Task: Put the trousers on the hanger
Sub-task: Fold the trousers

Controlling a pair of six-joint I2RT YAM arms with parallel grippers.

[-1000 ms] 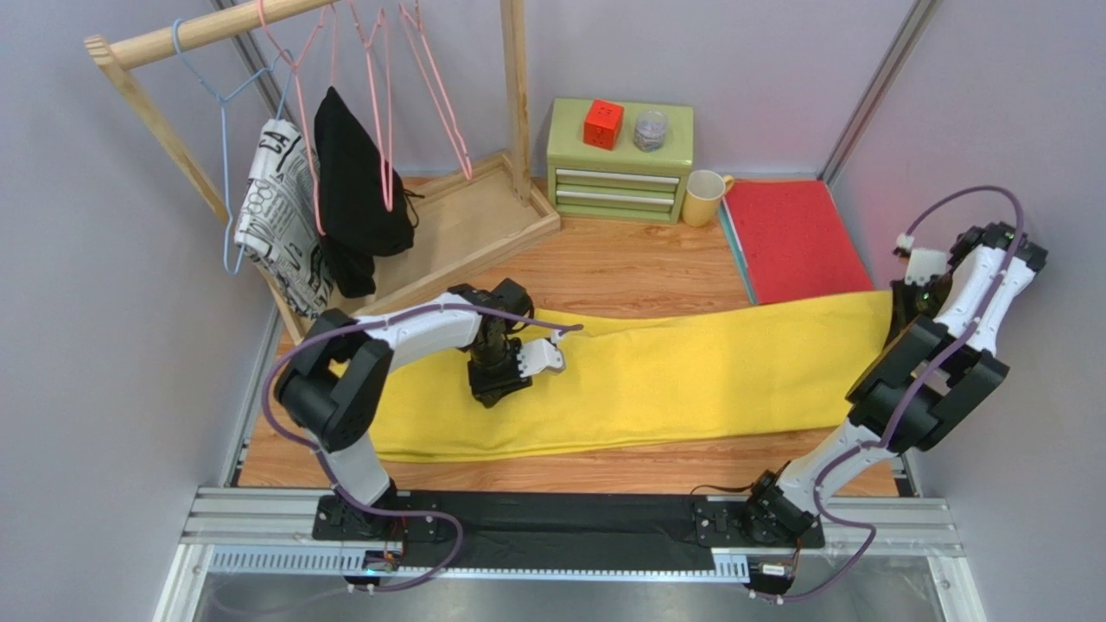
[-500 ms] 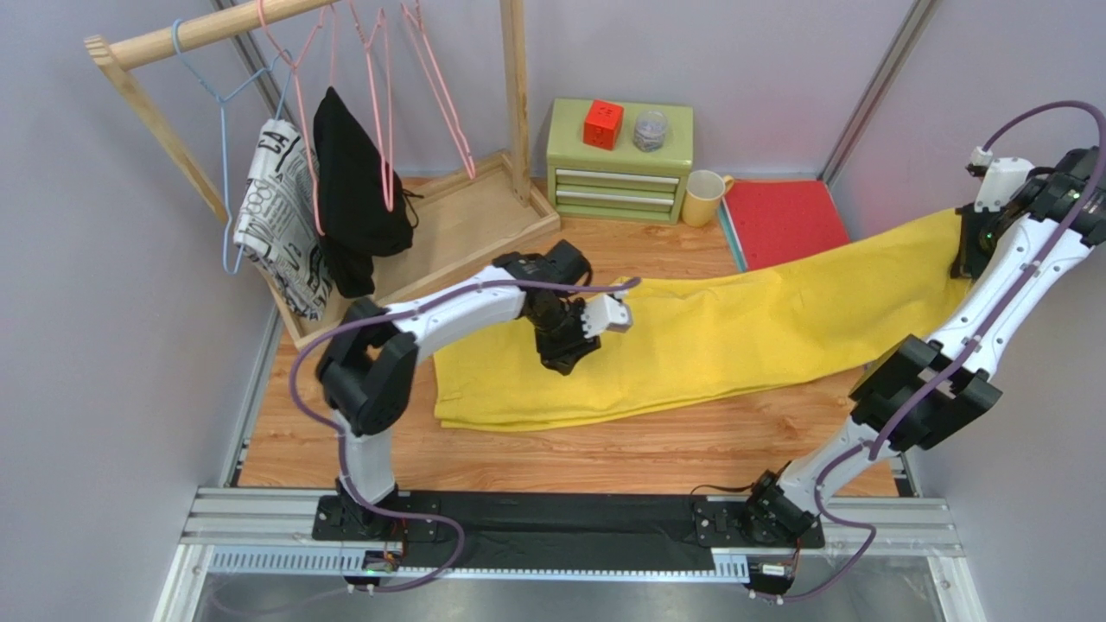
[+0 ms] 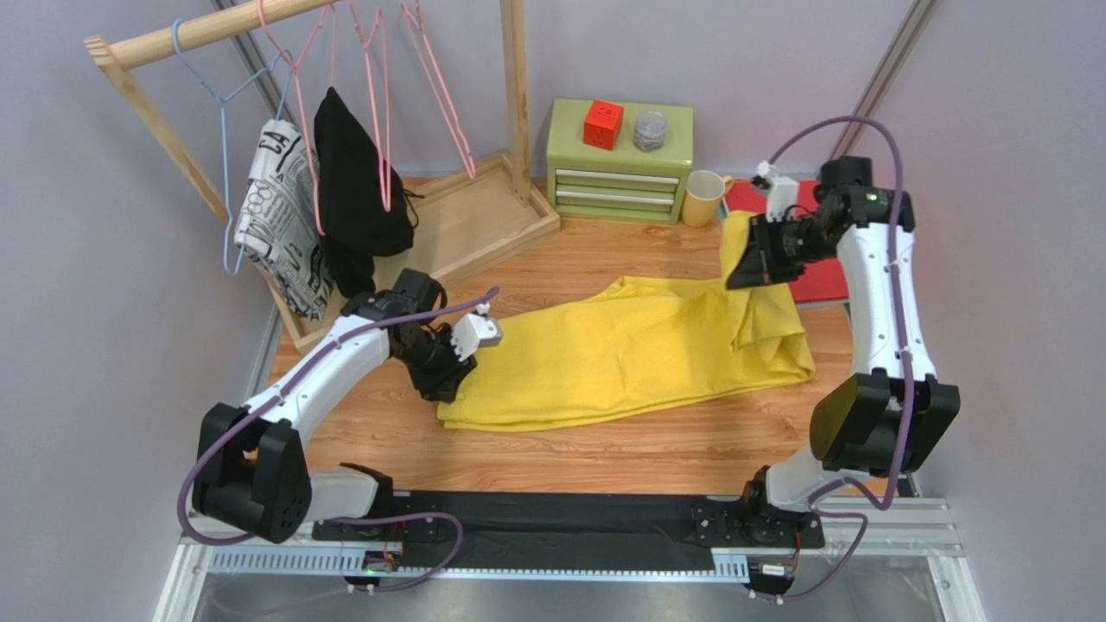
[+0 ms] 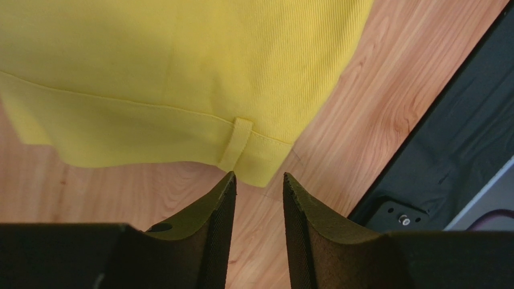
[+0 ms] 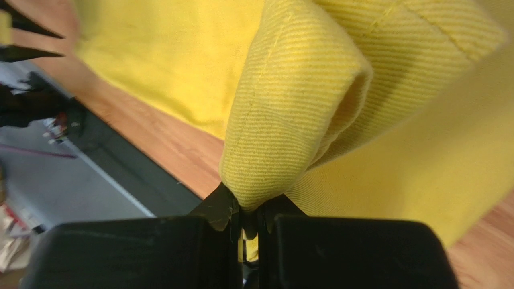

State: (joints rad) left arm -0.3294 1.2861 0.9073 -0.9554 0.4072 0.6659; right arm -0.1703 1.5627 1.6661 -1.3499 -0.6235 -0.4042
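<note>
Trousers (image 3: 610, 363): bright yellow, sprawled flat across the middle of the wooden tabletop (image 3: 610, 259), waistband end toward the left, right end raised off the wood and bunched into a fold

Right tool (image 5: 244, 212): clamped tight on that raised fold, thick wad of yellow twill pinched between the tips, up above the right end of the cloth

Left tool (image 4: 259, 180): tips apart, nothing between them, low over bare wood right at the waistband corner, just beside a belt loop (image 4: 235, 141); touching the cloth or not, can't tell

Hanger (image 3: 445, 104): pink wire, one of a few alike, up on the wooden rack (image 3: 195, 33) at back left, well apart from the yellow cloth

Also on the rack: black garment (image 3: 353, 182) and a black-and-white patterned garment (image 3: 279, 214), side by side

Back edge: green drawer unit (image 3: 621, 162), yellow mug (image 3: 702, 197) just beside it
</note>
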